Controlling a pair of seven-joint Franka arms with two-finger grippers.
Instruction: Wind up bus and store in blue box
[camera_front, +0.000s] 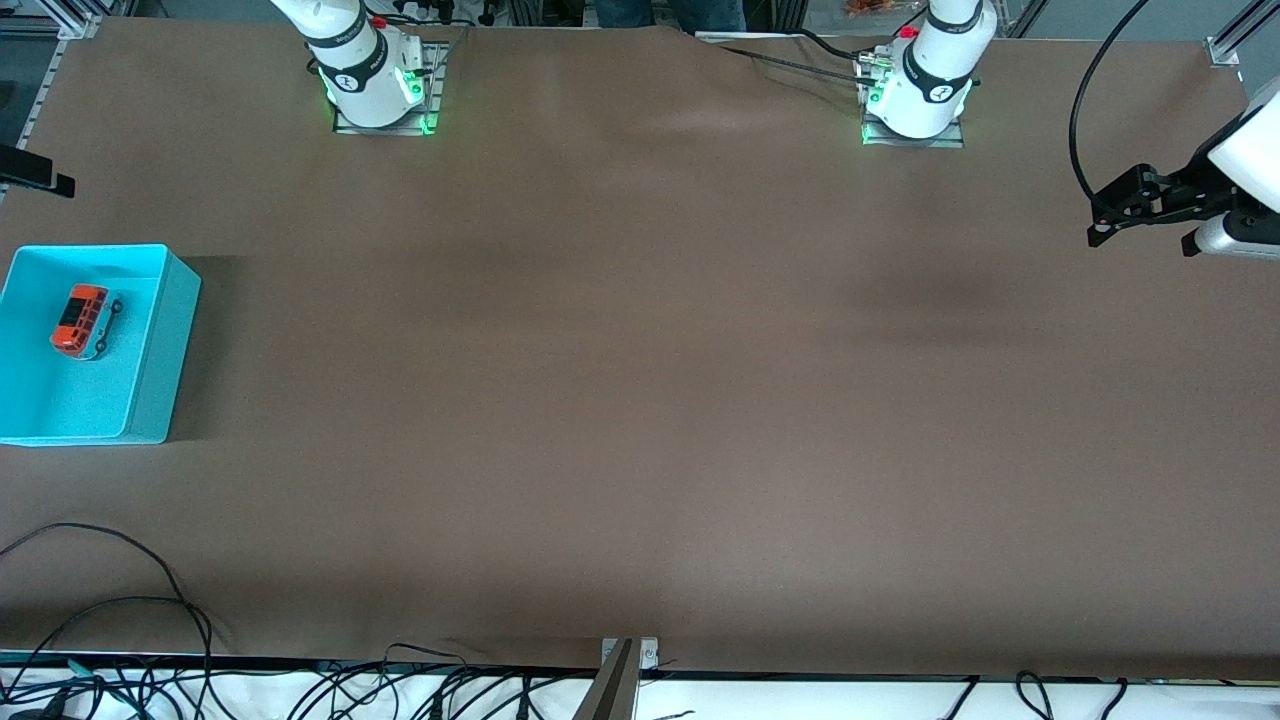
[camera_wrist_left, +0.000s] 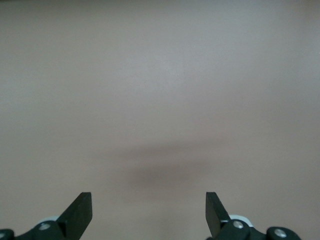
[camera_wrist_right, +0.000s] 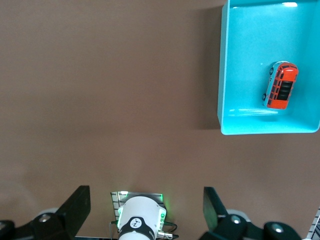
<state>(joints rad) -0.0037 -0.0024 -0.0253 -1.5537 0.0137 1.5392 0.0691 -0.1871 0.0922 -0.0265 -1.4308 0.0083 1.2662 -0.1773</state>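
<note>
Bus (camera_front: 84, 320) lies inside blue box (camera_front: 170, 340) at the right arm's end of the bench (camera_front: 640, 400), well clear of both sets of fingers. Left gripper (camera_wrist_left: 149, 212) released over bare bench. Right gripper (camera_wrist_right: 146, 210) released, empty, high above bench.

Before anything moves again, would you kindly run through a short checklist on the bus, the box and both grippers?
1. The bus lies inside the blue box: ok.
2. Bus on its wheels, roof up: ok.
3. Bus wound up: cannot tell.
4. Left gripper open and empty, over bare table at the left arm's end: ok.
5. Right gripper open and empty, high over the table beside the blue box: ok.
6. Blue box upright on the table at the right arm's end: ok.
</note>
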